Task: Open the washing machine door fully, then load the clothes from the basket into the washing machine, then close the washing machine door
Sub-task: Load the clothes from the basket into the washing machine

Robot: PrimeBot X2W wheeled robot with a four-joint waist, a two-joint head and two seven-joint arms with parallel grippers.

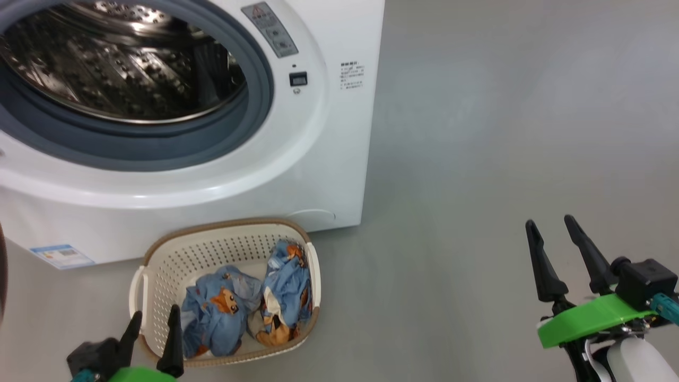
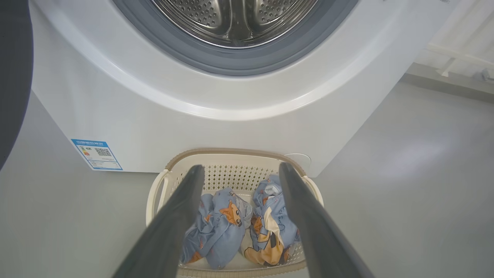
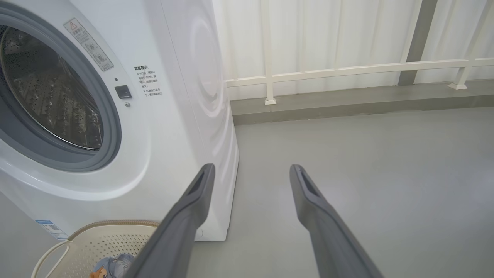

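Facing the robot, the washing machine has its drum uncovered; the head view cuts off its top and left side. The dark curved edge at far left is probably the door swung out, too cropped to confirm.

The basket is on the floor just in front of the machine's base, right of the blue sticker, with handles to left and right. The clothes lie inside as two bundles side by side. The right one is elongated from machine toward robot.

The left claw is open and empty, at the basket's near-left rim, body cut by the frame edge. Its wrist view looks between the fingers onto both bundles.

The right claw is open and empty, over bare floor well right of the basket. Its wrist view adds the machine's side panel, a white railing and one basket corner.
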